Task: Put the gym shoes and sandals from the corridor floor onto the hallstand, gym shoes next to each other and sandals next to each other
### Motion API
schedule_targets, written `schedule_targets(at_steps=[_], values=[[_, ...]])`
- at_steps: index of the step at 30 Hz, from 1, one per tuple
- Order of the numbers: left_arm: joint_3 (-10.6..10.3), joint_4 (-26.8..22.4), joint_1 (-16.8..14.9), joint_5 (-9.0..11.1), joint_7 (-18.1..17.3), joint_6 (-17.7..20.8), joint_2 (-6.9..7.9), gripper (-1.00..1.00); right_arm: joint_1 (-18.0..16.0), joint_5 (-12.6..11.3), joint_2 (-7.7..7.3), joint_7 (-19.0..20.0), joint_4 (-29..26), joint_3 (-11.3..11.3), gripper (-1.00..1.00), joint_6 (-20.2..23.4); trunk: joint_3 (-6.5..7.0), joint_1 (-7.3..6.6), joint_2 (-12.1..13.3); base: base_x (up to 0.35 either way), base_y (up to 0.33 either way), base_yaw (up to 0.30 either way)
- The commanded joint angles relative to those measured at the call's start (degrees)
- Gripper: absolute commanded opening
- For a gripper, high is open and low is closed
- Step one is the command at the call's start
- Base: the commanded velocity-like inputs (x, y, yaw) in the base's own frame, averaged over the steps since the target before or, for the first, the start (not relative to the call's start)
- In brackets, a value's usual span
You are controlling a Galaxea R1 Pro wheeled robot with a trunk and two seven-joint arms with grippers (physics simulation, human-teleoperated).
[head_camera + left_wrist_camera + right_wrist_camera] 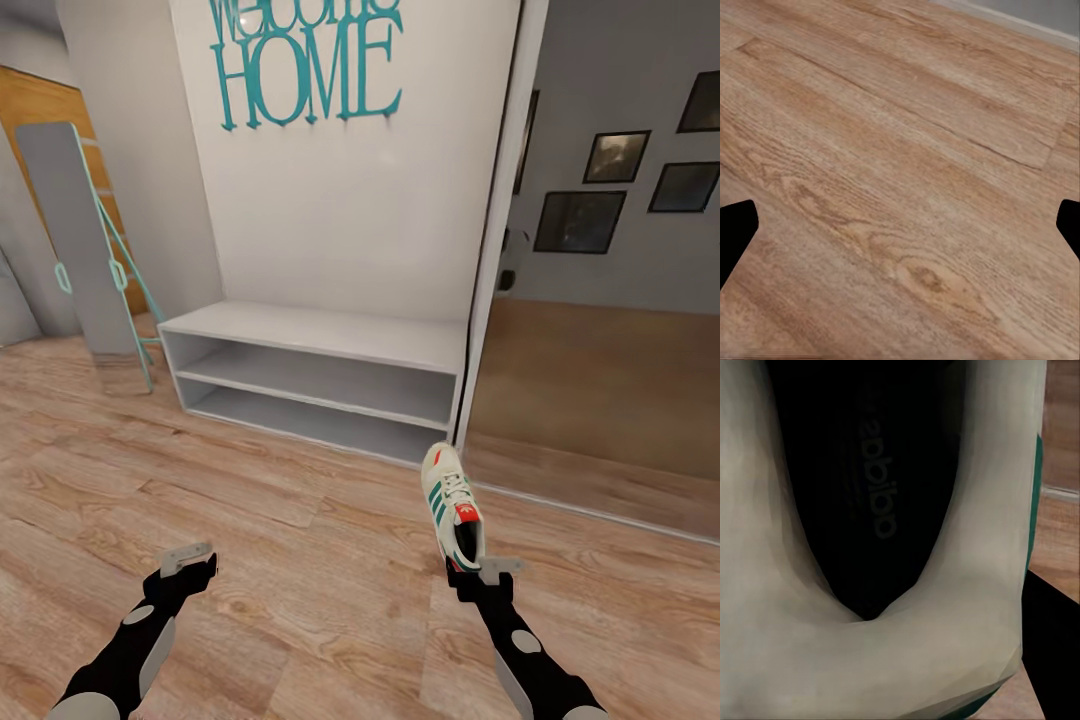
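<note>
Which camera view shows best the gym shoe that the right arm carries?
The head view: the whole gym shoe shows there, with green stripes and red tongue tab, held at its heel by the right gripper above the floor. The right wrist view gives just a close look into its dark inside and cream collar.

Cream-white lace-up gym shoe (451, 505) with three green side stripes, red tongue tab and black insole, pale grey-white open hallstand (318, 335), light brown grained wood-plank corridor floor (300, 560), teal lettering (305, 62) on white wall, black-and-grey arms
</note>
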Motion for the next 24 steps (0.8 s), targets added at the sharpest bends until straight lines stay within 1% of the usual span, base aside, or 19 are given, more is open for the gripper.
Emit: schedule_targets(at_steps=[1, 24], values=[[0.1, 0.1, 0.0, 0.0, 0.0, -0.2, -0.02, 1.00, 0.0, 0.0, 0.00, -0.1, 0.0, 0.0, -1.00, -0.2, 0.00, -0.01, 0.0, 0.000, 0.000, 0.263], [0.1, 0.1, 0.0, 0.0, 0.0, -0.2, -0.03, 1.00, 0.0, 0.0, 0.00, -0.1, 0.0, 0.0, -1.00, -0.2, 0.16, -0.01, 0.0, 0.000, 0.000, 0.290]])
